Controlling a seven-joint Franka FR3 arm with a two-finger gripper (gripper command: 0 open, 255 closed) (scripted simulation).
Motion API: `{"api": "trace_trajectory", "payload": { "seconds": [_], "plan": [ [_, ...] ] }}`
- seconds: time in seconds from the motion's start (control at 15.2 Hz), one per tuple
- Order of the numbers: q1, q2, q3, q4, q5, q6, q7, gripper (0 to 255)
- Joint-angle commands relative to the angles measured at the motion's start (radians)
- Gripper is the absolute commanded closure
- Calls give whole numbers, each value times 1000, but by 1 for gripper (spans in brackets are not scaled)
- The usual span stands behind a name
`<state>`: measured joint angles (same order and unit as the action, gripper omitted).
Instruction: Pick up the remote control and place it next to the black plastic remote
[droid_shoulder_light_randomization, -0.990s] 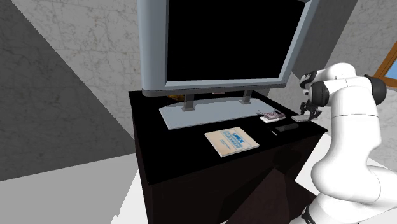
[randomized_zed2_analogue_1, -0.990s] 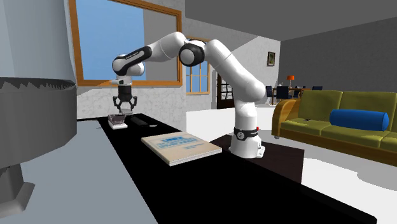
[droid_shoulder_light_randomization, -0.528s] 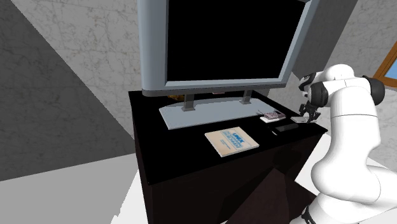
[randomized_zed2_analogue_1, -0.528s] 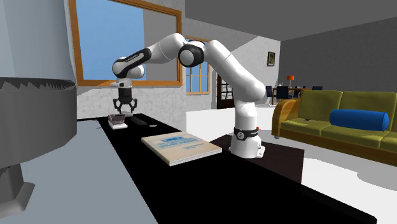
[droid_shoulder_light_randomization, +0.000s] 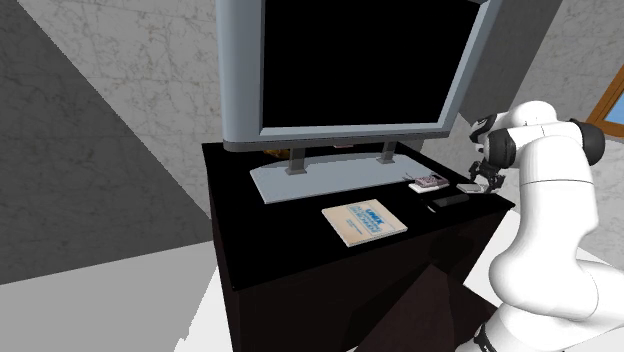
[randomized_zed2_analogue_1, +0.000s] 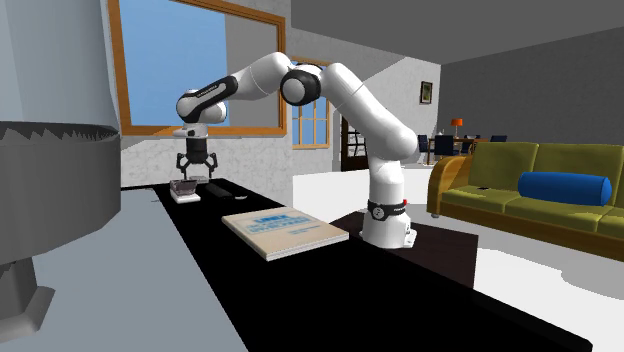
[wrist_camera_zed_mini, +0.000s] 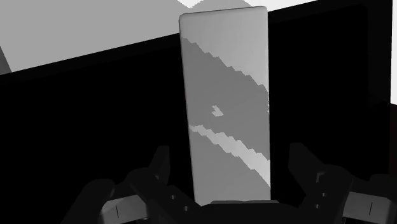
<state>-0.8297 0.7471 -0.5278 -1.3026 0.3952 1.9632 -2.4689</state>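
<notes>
A flat grey remote (wrist_camera_zed_mini: 226, 102) lies on the black TV stand (droid_shoulder_light_randomization: 300, 240), between my gripper's (wrist_camera_zed_mini: 230, 167) spread fingers (wrist_camera_zed_mini: 160, 167), which do not touch it. The gripper is open. In the shoulder view the gripper (droid_shoulder_light_randomization: 481, 181) hangs just over this grey remote (droid_shoulder_light_randomization: 469, 187) near the stand's right end. The black remote (droid_shoulder_light_randomization: 450, 201) lies close by, toward the stand's front edge. From the second exterior view, the gripper (randomized_zed2_analogue_1: 192, 173) stands over the grey remote (randomized_zed2_analogue_1: 185, 186), with the black remote (randomized_zed2_analogue_1: 222, 187) right beside it.
A big flat TV (droid_shoulder_light_randomization: 350, 70) on a grey base (droid_shoulder_light_randomization: 320, 178) fills the back of the stand. A small buttoned device (droid_shoulder_light_randomization: 429, 182) lies next to the remotes. A pale book (droid_shoulder_light_randomization: 365, 221) lies mid-stand. A yellow-green sofa (randomized_zed2_analogue_1: 530, 190) stands across the room.
The gripper, shut on the grey remote before, has come down a little and opened. The remote now rests free on the stand beside the black remote.
</notes>
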Motion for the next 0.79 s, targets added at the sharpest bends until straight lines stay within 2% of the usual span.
{"api": "trace_trajectory", "payload": {
  "seconds": [0.0, 0.2, 0.73],
  "plan": [
    [0, -12, -4, 15, -6, -25, 4, 0],
    [-5, -38, -14, 67, -21, -100, 16, 0],
    [-5, -38, -14, 67, -21, -100, 16, 0]
  ]
}}
